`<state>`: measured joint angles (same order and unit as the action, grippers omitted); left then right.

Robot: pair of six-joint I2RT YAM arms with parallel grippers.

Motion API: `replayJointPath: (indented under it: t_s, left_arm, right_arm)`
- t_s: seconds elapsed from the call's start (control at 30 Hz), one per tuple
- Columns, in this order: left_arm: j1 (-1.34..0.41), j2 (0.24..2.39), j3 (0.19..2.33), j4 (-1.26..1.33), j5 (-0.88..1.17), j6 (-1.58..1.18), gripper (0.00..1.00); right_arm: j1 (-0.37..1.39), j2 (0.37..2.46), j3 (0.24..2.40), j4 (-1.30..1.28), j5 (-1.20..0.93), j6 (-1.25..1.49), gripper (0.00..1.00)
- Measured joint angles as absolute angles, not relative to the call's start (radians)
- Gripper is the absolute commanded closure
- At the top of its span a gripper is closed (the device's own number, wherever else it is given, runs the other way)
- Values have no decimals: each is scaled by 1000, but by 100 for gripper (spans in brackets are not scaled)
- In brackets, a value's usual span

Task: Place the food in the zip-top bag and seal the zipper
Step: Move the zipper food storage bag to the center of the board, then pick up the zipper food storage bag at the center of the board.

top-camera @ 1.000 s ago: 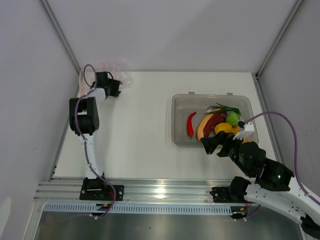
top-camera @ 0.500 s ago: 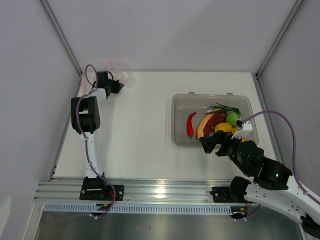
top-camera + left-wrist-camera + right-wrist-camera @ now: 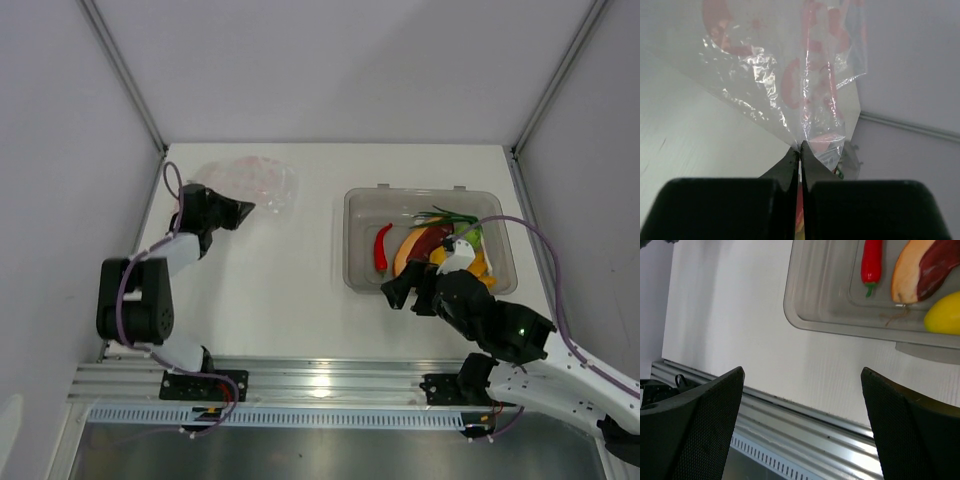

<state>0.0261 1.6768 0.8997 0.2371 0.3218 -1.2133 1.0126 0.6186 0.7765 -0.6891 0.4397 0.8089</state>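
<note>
Risks first. Left gripper (image 3: 800, 150) pinched shut on thin crinkly film of the zip-top bag (image 3: 252, 182), nothing sturdier: easy slip or tear under any tug. Single-point hold, mouth not visibly open, so likely collapse and no way in for the food. Zipper hard to pick out. Red print all over the film in the wrist view, possibly the vertical red band there, not certain. Wrong edge held means the mouth facing away from the feed side.

Right gripper (image 3: 408, 290) spread wide, nothing between the fingers, hovering over the table (image 3: 300, 290) just off the near-left corner of the grey bin (image 3: 350, 240). Straight descent from there: knock on the rim instead of a clean grab.

Layout:
- Bag at far-left of the table, fanning out beyond the left fingertips, touching them only at the pinch.
- All food in the bin, well apart from the bag.
- Red chili (image 3: 871, 260) at the bin's left side, orange piece (image 3: 905, 275) and purple piece (image 3: 940, 265) beside it.
- Yellow fruit (image 3: 942, 315) toward the near wall, green scallion (image 3: 445, 214) at the far side.
- Nothing touching the right gripper. Chili and orange piece nearest, just across the rim from its fingertips.
</note>
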Motion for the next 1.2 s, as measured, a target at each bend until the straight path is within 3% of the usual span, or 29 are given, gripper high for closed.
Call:
replayJointPath:
  t_s: [0.23, 0.43, 0.47, 0.5, 0.53, 0.63, 0.67, 0.77, 0.87, 1.03, 1.2]
  left_arm:
    - [-29, 1134, 418, 250, 319, -1166, 99]
    - [-88, 682, 173, 106, 311, -1158, 98]
    - [-95, 609, 158, 83, 310, -1159, 90]
    - [-101, 537, 147, 56, 310, -1158, 63]
    - [-107, 466, 140, 32, 311, -1152, 54]
    - [-112, 307, 135, -54, 313, -1154, 37]
    - [-113, 270, 141, -98, 310, -1143, 26]
    - [-114, 255, 192, -220, 299, -1106, 11]
    - [-114, 312, 270, -302, 301, -1077, 1]
    - [-114, 464, 398, -403, 322, -1038, 1]
    - [-114, 463, 439, -488, 318, -1018, 1]
  right_arm:
    - [1015, 657, 777, -705, 352, 872, 1]
    - [1024, 694, 779, -673, 294, 883, 2]
    - [1029, 712, 780, -666, 289, 883, 2]
    - [1034, 726, 780, -661, 286, 883, 2]
    - [1043, 745, 781, -653, 283, 883, 2]
    - [1079, 798, 781, -635, 282, 883, 1]
    - [1089, 807, 781, -632, 283, 883, 1]
    - [1114, 810, 781, -622, 290, 883, 1]
    - [1125, 805, 781, -620, 303, 884, 1]
    - [1125, 786, 781, -615, 328, 879, 1]
    - [1125, 843, 801, -578, 332, 844, 1]
